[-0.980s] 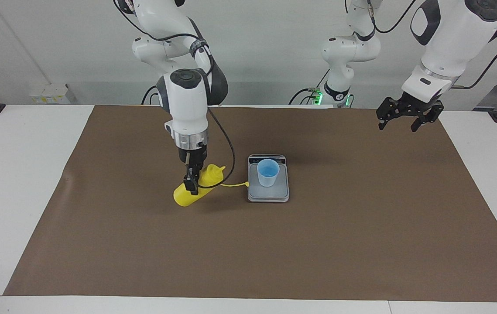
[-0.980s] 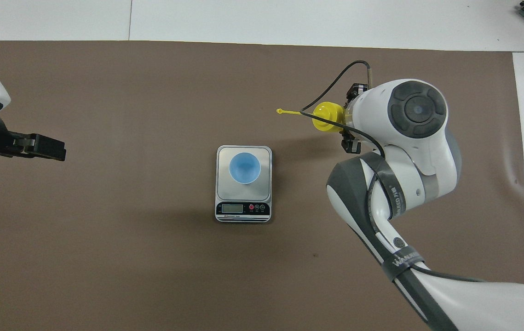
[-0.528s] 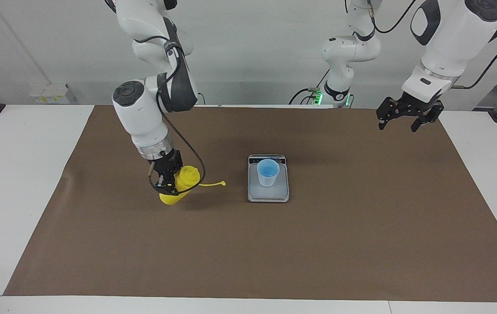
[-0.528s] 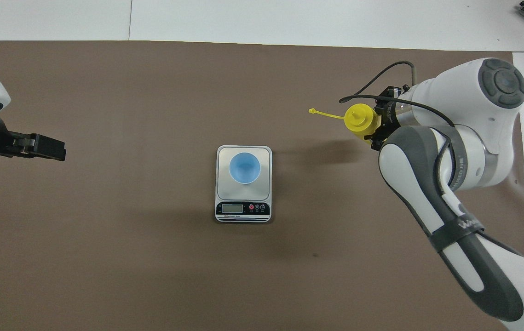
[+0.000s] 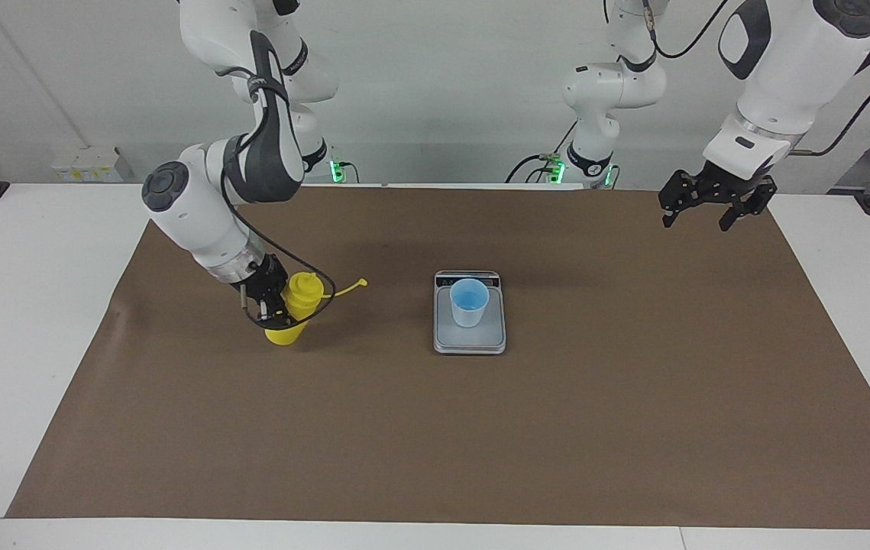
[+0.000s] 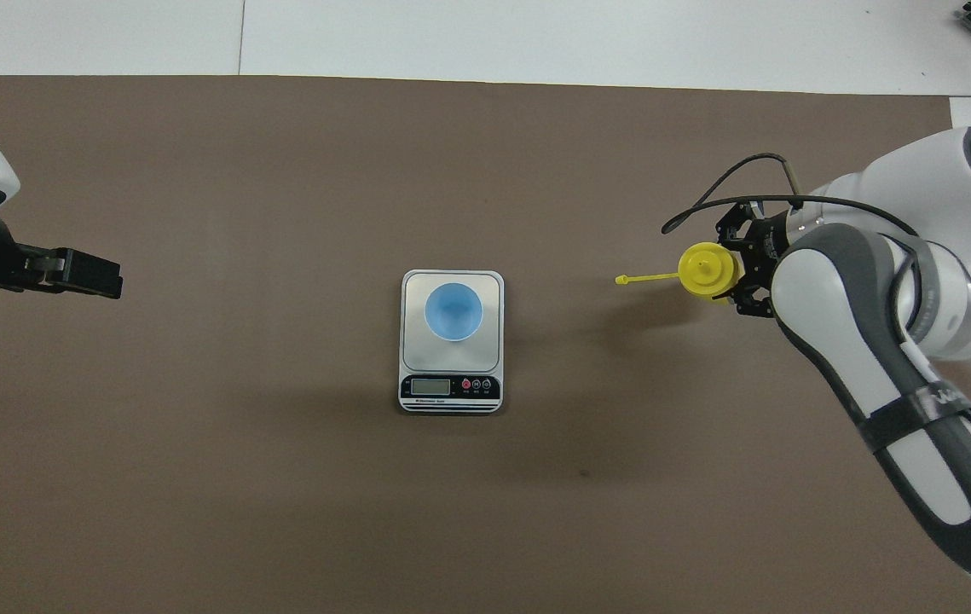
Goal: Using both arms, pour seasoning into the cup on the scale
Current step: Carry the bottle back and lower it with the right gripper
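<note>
- One yellow squeeze bottle (image 5: 291,309) is clamped near-upright by the right gripper (image 5: 270,304), toward the right arm's end.
- One blue cup (image 5: 469,302) is seated on one kitchen scale (image 5: 470,341); no writing is legible.
- The left gripper (image 5: 709,210) is held spread, waiting.

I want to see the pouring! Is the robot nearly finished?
Yes, nearly. Done: the small light blue plastic cup stands on the flat silver-grey scale. In hand: the right pincer grips the bright yellow squeeze bottle upright, beside the scale toward the right arm's end. The left pincer waits. Left: setting the bottle down and letting go.
</note>
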You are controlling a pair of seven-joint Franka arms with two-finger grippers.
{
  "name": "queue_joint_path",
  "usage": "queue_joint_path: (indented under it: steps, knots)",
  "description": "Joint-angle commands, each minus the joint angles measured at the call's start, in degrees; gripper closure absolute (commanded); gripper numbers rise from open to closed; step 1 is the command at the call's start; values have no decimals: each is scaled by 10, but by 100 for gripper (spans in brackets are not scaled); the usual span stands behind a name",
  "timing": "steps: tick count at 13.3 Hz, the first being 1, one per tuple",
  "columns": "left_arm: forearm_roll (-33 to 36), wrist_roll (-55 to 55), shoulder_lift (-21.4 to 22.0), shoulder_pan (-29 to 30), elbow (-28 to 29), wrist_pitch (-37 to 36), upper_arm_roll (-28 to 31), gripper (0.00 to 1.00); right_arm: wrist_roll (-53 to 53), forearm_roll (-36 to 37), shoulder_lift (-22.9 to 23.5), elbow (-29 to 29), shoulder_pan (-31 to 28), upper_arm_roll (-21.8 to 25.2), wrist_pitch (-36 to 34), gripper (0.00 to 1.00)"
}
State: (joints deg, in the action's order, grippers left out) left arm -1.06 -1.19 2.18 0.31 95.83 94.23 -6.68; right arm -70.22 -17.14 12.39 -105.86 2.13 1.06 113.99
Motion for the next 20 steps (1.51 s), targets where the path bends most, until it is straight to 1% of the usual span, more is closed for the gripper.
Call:
queue_joint_path:
  steps: [1,3,5,7,11,14,15,16,19,20]
  knots:
    - [-7,4,16,7,15,-3,-3,0,131,-51,-35,-35,-61,-8,-43,100]
    - [-7,4,16,7,16,-3,-3,0,210,-74,-34,-39,-106,-7,-89,100]
    - [-7,4,16,7,15,-3,-3,0,304,-79,-32,-50,-149,-7,-125,100]
    - [-7,4,16,7,16,-3,-3,0,385,-79,-33,-70,-180,-6,-135,100]
    - [-7,4,16,7,15,-3,-3,0,435,-70,-14,-72,-223,-5,-152,100]
    - [-7,4,16,7,16,-3,-3,0,444,-54,7,-66,-235,-3,-133,100]
    - [-7,4,16,7,16,-3,-3,0,439,-48,7,-67,-234,-3,-122,91]
    - [-7,4,16,7,15,-3,-3,0,438,-47,7,-67,-237,-3,-114,1]
    - [-7,4,16,7,15,-3,-3,0,426,-47,0,-64,-236,-2,-94,0]
    - [-7,4,16,7,16,-3,-3,0,428,-47,-9,-59,-236,-2,-94,0]
